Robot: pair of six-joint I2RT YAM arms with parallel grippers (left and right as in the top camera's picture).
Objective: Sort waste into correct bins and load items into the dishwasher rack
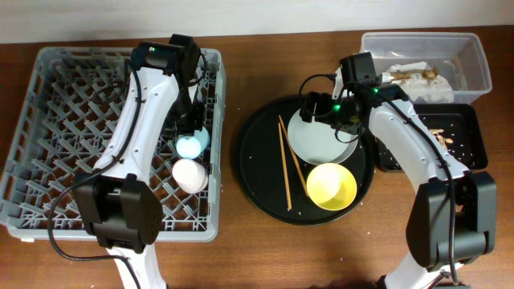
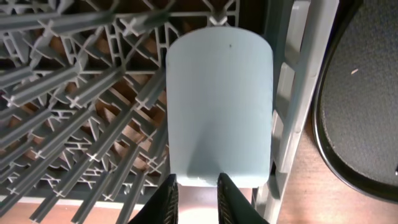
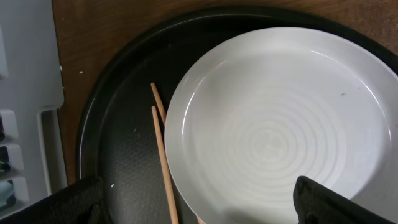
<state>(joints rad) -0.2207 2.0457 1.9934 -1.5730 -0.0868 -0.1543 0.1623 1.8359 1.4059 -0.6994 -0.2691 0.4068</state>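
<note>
The large grey dishwasher rack [image 1: 72, 128] fills the left side. A light-blue cup [image 1: 191, 145] lies in it by its right wall, with a pale pink cup [image 1: 189, 175] just in front. My left gripper [image 1: 193, 124] hovers at the blue cup's [image 2: 217, 106] near end, fingers [image 2: 197, 199] a little apart with nothing between them. My right gripper [image 1: 325, 112] is wide open and empty above the pale grey plate [image 1: 321, 136]; the plate also shows in the right wrist view [image 3: 273, 124] under the fingers [image 3: 199, 208]. Chopsticks [image 1: 289, 164] and a yellow bowl [image 1: 332, 186] lie beside the plate.
Plate, bowl and chopsticks [image 3: 163, 162] rest on a large round black tray [image 1: 257, 172]. A clear tub [image 1: 474, 68] holding white tissue stands at the back right. A black rectangular tray [image 1: 470, 132] with food scraps sits in front of it. The rack's right wall [image 2: 292, 124] is beside the blue cup.
</note>
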